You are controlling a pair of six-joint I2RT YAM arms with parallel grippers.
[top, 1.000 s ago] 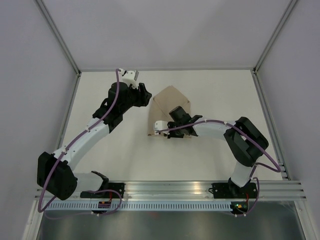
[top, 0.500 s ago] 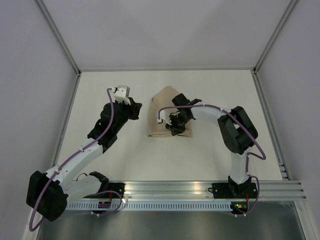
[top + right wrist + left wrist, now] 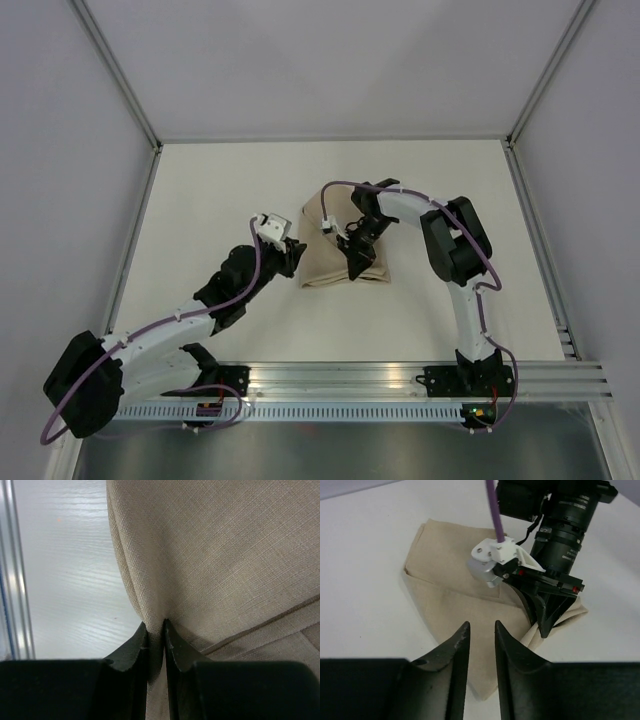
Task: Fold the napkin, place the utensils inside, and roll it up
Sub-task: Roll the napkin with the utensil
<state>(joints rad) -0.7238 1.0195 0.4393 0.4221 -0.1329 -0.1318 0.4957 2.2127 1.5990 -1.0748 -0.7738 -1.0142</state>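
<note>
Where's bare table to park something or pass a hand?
Free: the far strip of table between the napkin and the back wall; the right side beyond the right arm; the near patch between it and the left arm. Crowded: the napkin, with the left claw at its left edge and the right claw pinching it.

The left arm (image 3: pixel 180 322) and right arm (image 3: pixel 470 320) share one build: slim white links between bulky black joint housings, with black bases on the silver rail (image 3: pixel 340 378). A purple cable (image 3: pixel 347 183) hangs loosely along each arm, leading away from the rail. The left gripper (image 3: pixel 481 626) and right gripper (image 3: pixel 154 624) have matte black tapering fingers. The right wrist bears a ribbed black cylinder (image 3: pixel 565 535), a white bracket (image 3: pixel 497 557) and small red marks (image 3: pixel 522 572).
</note>
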